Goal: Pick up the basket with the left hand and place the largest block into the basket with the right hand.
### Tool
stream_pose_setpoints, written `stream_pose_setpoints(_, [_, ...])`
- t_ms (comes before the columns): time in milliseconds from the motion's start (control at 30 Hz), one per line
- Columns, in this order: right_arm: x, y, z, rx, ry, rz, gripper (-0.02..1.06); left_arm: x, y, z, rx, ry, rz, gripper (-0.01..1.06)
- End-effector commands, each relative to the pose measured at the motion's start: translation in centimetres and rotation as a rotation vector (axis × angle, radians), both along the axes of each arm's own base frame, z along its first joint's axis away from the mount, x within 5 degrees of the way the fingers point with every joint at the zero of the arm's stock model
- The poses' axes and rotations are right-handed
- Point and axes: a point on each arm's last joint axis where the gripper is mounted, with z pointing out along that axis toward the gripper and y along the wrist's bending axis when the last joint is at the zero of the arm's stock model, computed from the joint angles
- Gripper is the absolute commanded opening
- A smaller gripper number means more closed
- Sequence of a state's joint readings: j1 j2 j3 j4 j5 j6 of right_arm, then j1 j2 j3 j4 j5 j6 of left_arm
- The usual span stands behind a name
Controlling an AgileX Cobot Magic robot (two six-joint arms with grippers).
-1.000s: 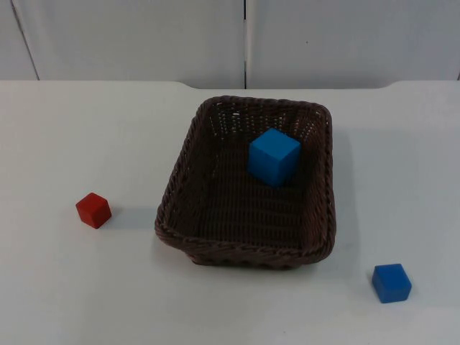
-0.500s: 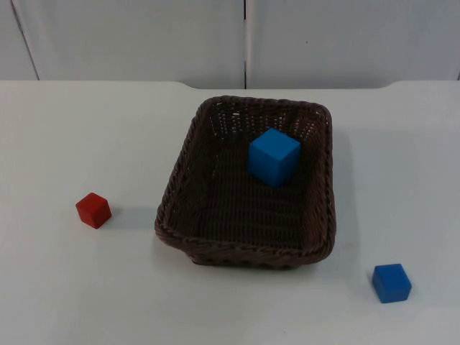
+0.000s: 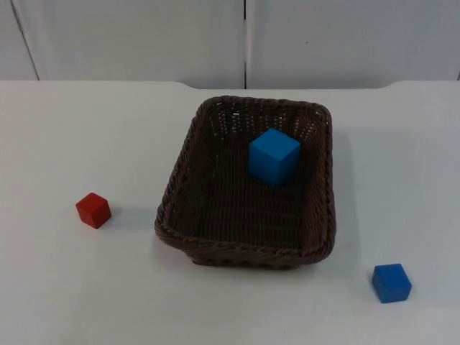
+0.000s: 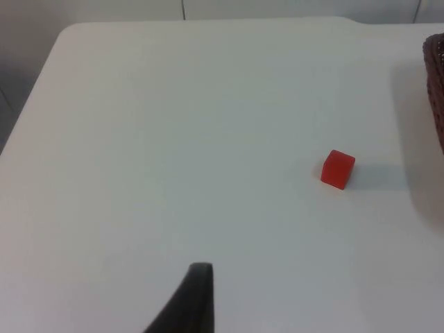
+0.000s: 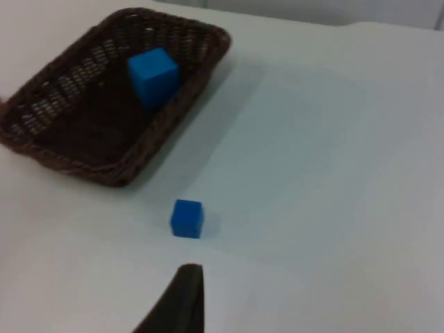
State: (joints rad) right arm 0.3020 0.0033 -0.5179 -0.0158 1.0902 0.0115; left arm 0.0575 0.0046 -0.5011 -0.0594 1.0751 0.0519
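Resting on the tabletop (image 3: pixel 65 302) center, the basket (image 3: pixel 180 187) holds the large blue block (image 3: pixel 274 157), but I cannot tell either end effector's opening, and lifting by one rim may tip the block out.

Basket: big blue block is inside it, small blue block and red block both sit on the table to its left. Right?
Not quite. The big blue block is inside the basket, and the red block sits on the table to its left, but the small blue block is on the table to the basket's right, nearer the front edge. The top view shows this.
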Motion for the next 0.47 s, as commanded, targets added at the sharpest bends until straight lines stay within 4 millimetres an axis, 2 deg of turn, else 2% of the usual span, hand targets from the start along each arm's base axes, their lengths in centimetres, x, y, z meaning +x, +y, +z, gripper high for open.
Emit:
stream_pose_setpoints(0, [0.01,0.04,0.02,0.001,-0.013,-0.047,1.05,0.0,0.01,-0.15,-0.003,0.0,0.007,1.05])
stream_pose_setpoints(433, [-0.04,0.2,0.02,0.0,-0.013,-0.261,1.05,0.0,0.01,-0.15,-0.003,0.0,0.007,1.05])
